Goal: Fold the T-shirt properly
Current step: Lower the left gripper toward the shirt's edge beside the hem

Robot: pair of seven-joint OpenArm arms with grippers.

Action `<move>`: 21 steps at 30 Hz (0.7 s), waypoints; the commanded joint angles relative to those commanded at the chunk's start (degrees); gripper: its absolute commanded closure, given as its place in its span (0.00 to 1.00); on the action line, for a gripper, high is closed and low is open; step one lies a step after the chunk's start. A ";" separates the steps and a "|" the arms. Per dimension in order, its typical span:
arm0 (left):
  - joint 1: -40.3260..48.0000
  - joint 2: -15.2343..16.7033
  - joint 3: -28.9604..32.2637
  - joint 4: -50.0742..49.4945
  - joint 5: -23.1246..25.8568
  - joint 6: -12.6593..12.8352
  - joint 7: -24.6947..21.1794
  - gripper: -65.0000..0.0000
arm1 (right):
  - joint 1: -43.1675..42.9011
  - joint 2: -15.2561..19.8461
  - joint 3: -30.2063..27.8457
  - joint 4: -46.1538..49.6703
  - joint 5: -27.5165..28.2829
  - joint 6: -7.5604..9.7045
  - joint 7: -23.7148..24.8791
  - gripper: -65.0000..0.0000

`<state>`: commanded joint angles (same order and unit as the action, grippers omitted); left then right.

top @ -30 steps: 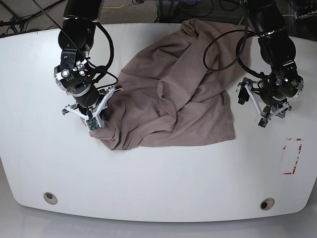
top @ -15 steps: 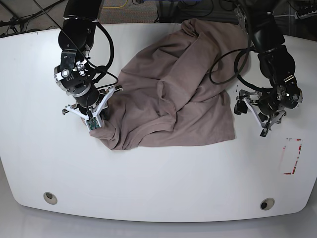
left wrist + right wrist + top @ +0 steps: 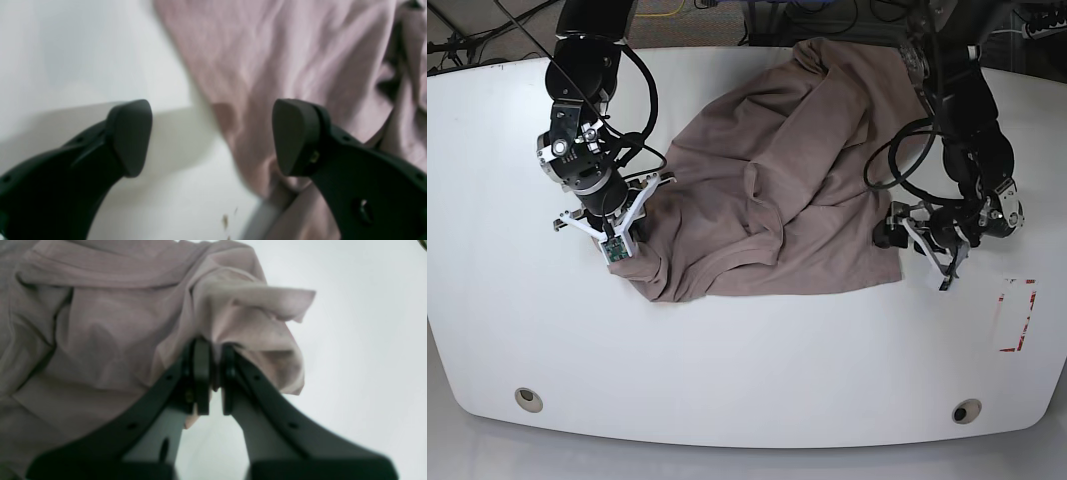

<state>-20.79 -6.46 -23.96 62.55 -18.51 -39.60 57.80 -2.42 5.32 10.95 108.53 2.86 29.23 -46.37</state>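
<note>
- Pinching a bunched end of the T-shirt (image 3: 110, 330): right gripper (image 3: 217, 366), fingers nearly together, cloth between them. Base view puts it at the shirt's 8 o'clock end.
- Shirt mid-table, creased and unfolded; long axis roughly 8 to 2 o'clock. Lower-right corner sticks out toward 4 o'clock. Table (image 3: 727, 380) bare below it.
- Left gripper (image 3: 915, 262) at that corner's edge, fingers wide apart, nothing held. One finger over cloth, the other over table; whether either touches, can't tell.
- From the left gripper, most of the cloth lies 9 to 12 o'clock. Left arm much nearer this corner; next move probably wants a little lowering, then closing across the edge. Risk: a shallow bite slips off.
- Against the earlier base frames: right gripper and shirt look unchanged; left gripper has come in toward 8 o'clock, from over table to the shirt's edge.
</note>
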 joint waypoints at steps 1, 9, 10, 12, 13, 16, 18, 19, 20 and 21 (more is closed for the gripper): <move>-0.26 0.00 0.18 -0.97 0.00 0.00 -0.26 0.18 | 0.00 0.00 0.00 0.00 0.00 0.00 0.00 0.94; -2.11 1.14 3.08 -7.03 0.00 -0.26 -2.29 0.18 | 0.00 0.00 0.09 0.00 0.00 0.00 0.00 0.94; -2.20 1.67 3.08 -7.21 0.00 -0.26 -2.90 0.18 | 0.00 0.00 0.09 0.00 0.00 0.00 0.00 0.94; -2.11 2.11 3.25 -7.38 0.09 -0.26 -3.60 0.18 | 0.00 0.00 0.09 0.00 0.00 0.00 0.09 0.94; -2.11 2.20 3.25 -7.38 0.09 -0.26 -3.69 0.18 | 0.00 0.00 0.09 0.00 0.00 0.00 0.09 0.94; -2.11 2.37 3.25 -7.38 0.09 0.00 -3.78 0.18 | 0.00 0.00 0.09 0.00 0.00 0.00 0.09 0.94; -2.20 2.37 3.25 -7.47 0.09 0.09 -3.87 0.18 | 0.00 0.00 0.09 0.00 0.00 0.00 0.09 0.94; -2.20 2.37 3.25 -7.47 0.09 0.09 -3.87 0.18 | 0.00 0.00 0.09 0.00 0.00 0.00 0.09 0.94; -2.20 2.37 3.25 -7.47 0.09 0.09 -3.87 0.18 | 0.00 0.00 0.09 0.00 0.00 0.00 0.09 0.94; -2.29 2.37 3.25 -7.47 0.09 0.09 -3.87 0.18 | 0.00 0.00 0.09 0.00 0.00 0.00 0.09 0.94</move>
<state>-23.08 -4.09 -20.70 55.08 -18.42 -39.52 53.93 -2.42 5.32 11.03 108.53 2.86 29.23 -46.29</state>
